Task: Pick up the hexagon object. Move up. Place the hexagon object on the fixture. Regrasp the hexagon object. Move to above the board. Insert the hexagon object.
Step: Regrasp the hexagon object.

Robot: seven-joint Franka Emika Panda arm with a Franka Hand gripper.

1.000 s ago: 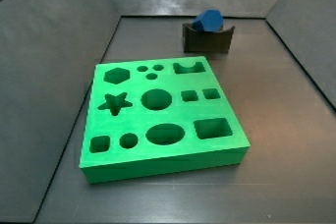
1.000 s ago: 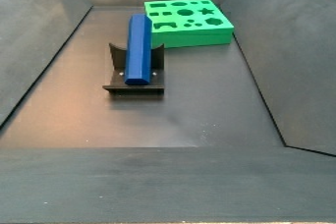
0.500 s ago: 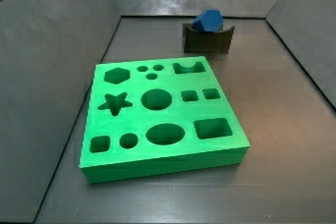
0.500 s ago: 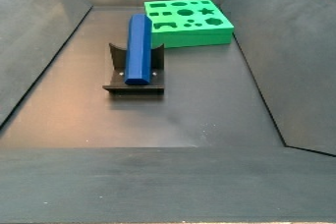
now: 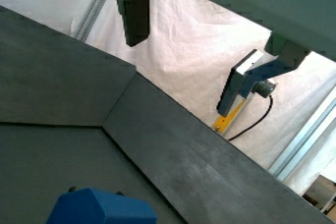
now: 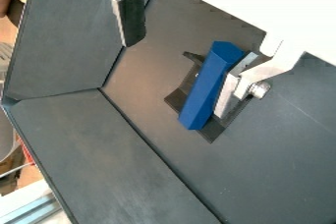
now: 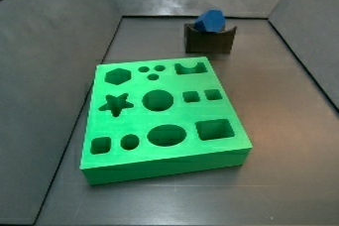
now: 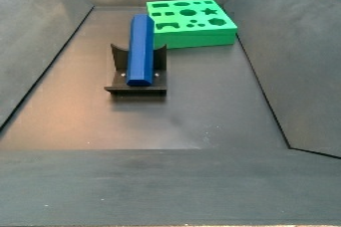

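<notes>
Tool (image 6: 197, 51) is hovering high above, fingers spread, gripping nothing; hexagon object (image 6: 207, 85) is lying on the fixture (image 8: 135, 80); I'm judging it rigid, light, and planning a mid-length regrasp across opposite flats.

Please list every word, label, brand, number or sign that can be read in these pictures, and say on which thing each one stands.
None: no readable text shows in any view.
Peg: plain blue, no marks.
Board: plain green, only cut-out shapes.
Fixture: dark, no label.
Gripper: above the peg in a wrist view, open, holding nothing; its fingers carry no marking.
Yellow part behind the wall: too blurred to tell any writing.
</notes>
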